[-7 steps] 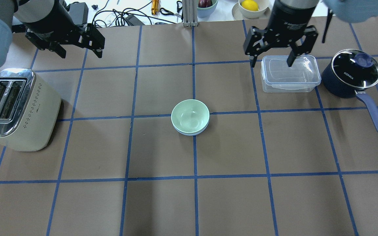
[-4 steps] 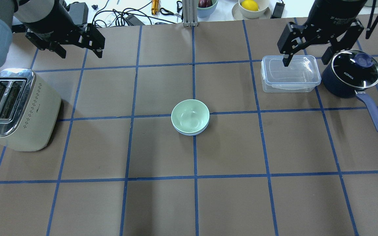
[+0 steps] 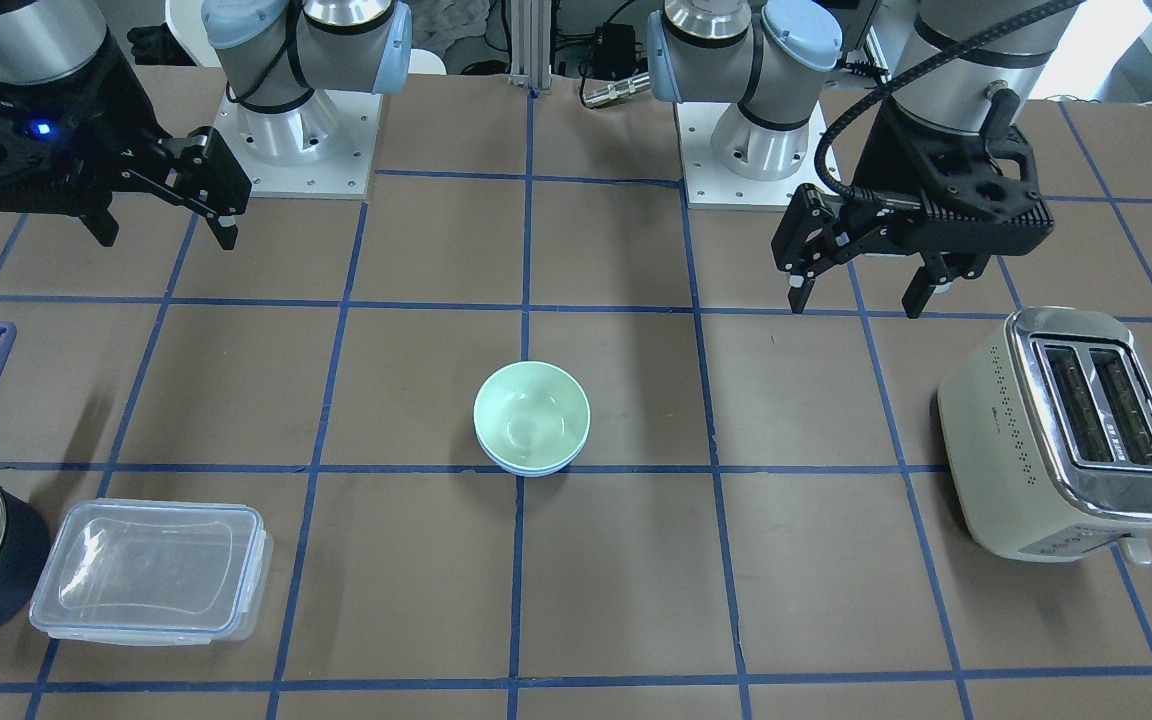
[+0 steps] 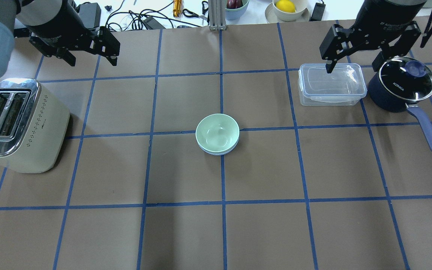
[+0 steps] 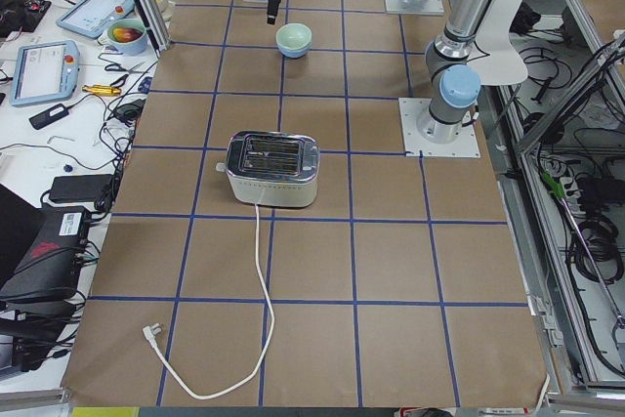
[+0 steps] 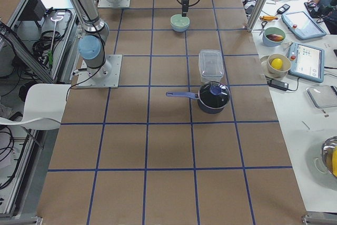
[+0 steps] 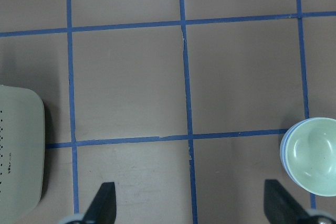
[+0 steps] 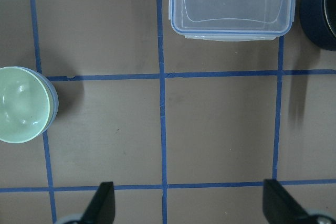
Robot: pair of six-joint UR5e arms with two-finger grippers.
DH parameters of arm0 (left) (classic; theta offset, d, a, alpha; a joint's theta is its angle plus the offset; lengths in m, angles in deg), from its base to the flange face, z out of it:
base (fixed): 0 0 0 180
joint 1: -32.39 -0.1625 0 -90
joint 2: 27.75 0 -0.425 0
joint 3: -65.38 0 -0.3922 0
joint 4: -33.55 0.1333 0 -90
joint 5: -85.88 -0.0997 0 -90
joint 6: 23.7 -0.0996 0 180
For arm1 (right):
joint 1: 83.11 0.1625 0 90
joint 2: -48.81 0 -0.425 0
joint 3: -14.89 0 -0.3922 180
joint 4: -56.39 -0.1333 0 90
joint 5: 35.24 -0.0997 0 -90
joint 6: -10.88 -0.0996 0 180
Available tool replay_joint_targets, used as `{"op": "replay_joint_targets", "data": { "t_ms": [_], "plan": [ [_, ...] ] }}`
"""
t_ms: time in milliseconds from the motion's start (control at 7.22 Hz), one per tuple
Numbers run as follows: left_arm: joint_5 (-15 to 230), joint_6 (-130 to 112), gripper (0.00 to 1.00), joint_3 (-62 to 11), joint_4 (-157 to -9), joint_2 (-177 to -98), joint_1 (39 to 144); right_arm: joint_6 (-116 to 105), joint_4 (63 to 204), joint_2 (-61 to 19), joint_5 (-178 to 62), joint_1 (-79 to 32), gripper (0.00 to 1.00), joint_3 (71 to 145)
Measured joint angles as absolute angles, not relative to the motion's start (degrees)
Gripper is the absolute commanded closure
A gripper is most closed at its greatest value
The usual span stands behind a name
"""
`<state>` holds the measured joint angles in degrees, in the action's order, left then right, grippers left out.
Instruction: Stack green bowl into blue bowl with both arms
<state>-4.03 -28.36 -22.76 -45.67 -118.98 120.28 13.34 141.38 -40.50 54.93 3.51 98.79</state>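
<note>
At the middle of the table, on a crossing of the blue tape lines, the green bowl sits nested inside the blue bowl. Only a thin blue crescent of rim shows under the green one. Both stand upright and level, and neither arm touches them.

Off to one side, the left gripper hangs high beyond the toaster, its fingers spread wide with nothing between them. On the other side the right gripper hangs above bare table by the clear lidded container and just beside the dark saucepan. It too is spread wide and carries nothing.

From where I stand, what matters is how the stack lies from each hand. It sits inward of both, well apart from either. The left wrist view catches it at its right edge and the right wrist view catches it at its left edge, outside the fingertips each time. I cannot call one arm nearer, as they look about evenly set back. The bowls are round, so no approach angle is favoured.

To my eye the stacking is done, and any further move would only need to keep clear of the pair.
</note>
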Motion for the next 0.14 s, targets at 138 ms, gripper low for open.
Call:
{"op": "replay_joint_targets", "data": {
  "t_ms": [138],
  "plan": [
    [-4.0, -28.4, 0.00, -22.8, -45.7, -119.0, 120.3, 13.3, 141.4, -40.5, 54.9, 3.5, 0.00, 98.8]
  ]
}}
